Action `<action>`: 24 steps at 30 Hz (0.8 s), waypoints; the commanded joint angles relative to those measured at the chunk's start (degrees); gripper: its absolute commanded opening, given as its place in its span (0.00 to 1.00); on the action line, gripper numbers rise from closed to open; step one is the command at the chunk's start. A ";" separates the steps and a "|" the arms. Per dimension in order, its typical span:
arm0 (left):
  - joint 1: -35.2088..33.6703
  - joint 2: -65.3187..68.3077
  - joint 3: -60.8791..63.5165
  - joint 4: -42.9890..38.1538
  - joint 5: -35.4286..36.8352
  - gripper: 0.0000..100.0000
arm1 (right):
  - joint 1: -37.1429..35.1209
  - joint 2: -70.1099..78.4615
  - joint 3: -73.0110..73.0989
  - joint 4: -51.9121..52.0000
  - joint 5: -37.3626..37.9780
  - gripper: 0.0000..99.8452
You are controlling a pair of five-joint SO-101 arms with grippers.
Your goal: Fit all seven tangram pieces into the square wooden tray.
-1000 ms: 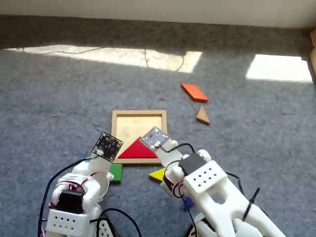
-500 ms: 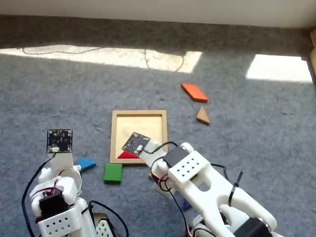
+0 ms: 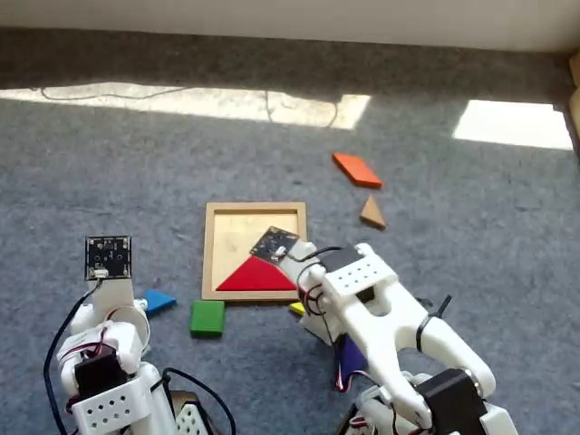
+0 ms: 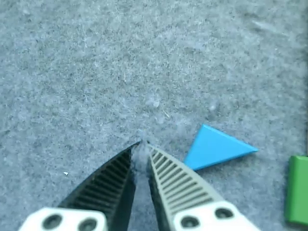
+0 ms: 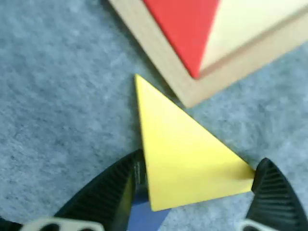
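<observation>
- Straddling the yellow triangle (image 5: 183, 159), the right end effector (image 5: 197, 175) stands wide open, one finger at each end of the piece's near edge. Contact cannot be confirmed.
- Yellow triangle: flat on the worktop (image 3: 471, 236), just outside the tray (image 3: 255, 208), with one point close to the frame at the tray's near right corner.
- Dark blue piece (image 5: 147, 219): seen at the yellow triangle's edge by the right arm's finger. Its shape is hidden, and I cannot tell whether it lies under or beside the yellow one.
- Tray: square wooden frame, flat on the worktop between the arms and the far pieces.
- Red triangle (image 3: 254, 275): seated in the tray, long side along the near wall, apex toward the centre. Bare wood shows beyond it.
- Left end effector (image 4: 142, 144): fingers drawn narrow, tips almost meeting, nothing between them. It points down at bare worktop.
- Blue triangle (image 4: 216, 148): on the worktop just beside the left fingertips, not touching them.
- Green square (image 3: 207, 317): on the worktop, near the tray's near left corner, outside the frame. The blue triangle lies between it and the left arm.
- Orange parallelogram (image 3: 356, 169): on the worktop beyond the tray's far right corner, well apart from both arms.
- Tan triangle (image 3: 372, 213): near the orange parallelogram, apart from it, to the right of the tray.
</observation>
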 commanded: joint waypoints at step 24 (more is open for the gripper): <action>-0.48 -1.98 -0.48 -0.88 -0.26 0.01 | 19.21 0.22 -6.11 0.04 18.73 0.03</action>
